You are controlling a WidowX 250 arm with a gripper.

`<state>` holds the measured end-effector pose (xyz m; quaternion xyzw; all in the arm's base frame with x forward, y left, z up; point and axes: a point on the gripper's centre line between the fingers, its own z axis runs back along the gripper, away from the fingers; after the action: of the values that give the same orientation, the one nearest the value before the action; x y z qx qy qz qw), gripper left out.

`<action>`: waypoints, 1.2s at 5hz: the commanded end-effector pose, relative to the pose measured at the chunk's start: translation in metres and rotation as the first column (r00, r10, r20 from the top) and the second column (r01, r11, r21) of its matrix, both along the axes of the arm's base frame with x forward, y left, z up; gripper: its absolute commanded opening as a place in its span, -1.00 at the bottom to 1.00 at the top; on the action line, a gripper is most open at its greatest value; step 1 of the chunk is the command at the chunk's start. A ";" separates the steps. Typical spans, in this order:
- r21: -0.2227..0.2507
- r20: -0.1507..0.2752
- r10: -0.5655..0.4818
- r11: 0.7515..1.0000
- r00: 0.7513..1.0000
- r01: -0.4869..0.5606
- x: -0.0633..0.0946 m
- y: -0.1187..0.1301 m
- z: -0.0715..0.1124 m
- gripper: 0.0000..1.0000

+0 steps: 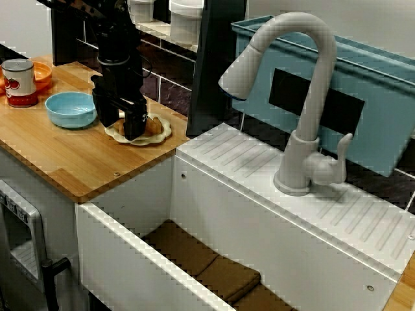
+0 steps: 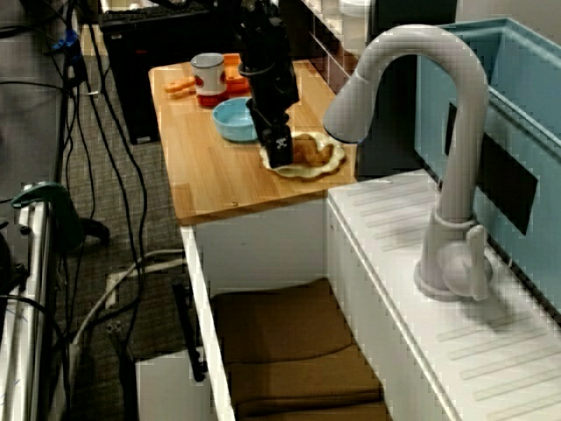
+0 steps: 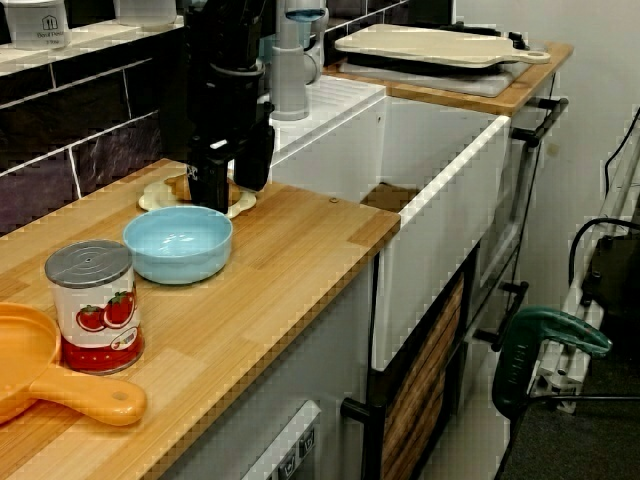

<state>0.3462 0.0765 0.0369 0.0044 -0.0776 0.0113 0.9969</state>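
Start with the view from the wooden end of the surface [image 3: 300,240]. Nearest you lies an orange pan [image 3: 40,375], its handle toward the front edge. A tomato can [image 3: 95,305] stands upright just beside it. A little farther along sits a pale blue bowl [image 3: 178,243], apart from the can.

Right behind the bowl is a cream plate [image 3: 150,197] with a scalloped rim, near the dark tiled wall. On that plate lies a brown pastry [image 1: 154,124], and that is where your claw [image 3: 232,195] is. It points straight down over the plate, and its tips are low, at about the level of the pastry. The claw is released. Its two black fingers [image 3: 208,185] stand apart with a clear gap between them, and part of the pastry shows in that gap. The rest of the pastry shows on either side of the fingers. You cannot tell from any view whether the pads touch the pastry.

Beyond the plate the surface ends at a white sink [image 3: 440,180], with brown mats [image 1: 194,253] lying in its basin. A grey faucet [image 1: 305,97] rises from the ribbed ledge behind the basin. Farthest off, past the sink, a pale cutting board [image 3: 440,45] rests on another stretch of surface.
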 end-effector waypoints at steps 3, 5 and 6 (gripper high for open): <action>0.022 0.039 0.059 0.998 0.997 -0.060 0.004 0.013 0.012 -1.00; 0.000 0.046 0.066 0.998 0.997 -0.067 -0.005 0.017 0.029 -1.00; -0.018 0.055 0.072 0.997 0.996 -0.071 -0.010 0.022 0.041 -1.00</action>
<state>0.3373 0.0876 0.0497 -0.0082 -0.0674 0.0543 0.9962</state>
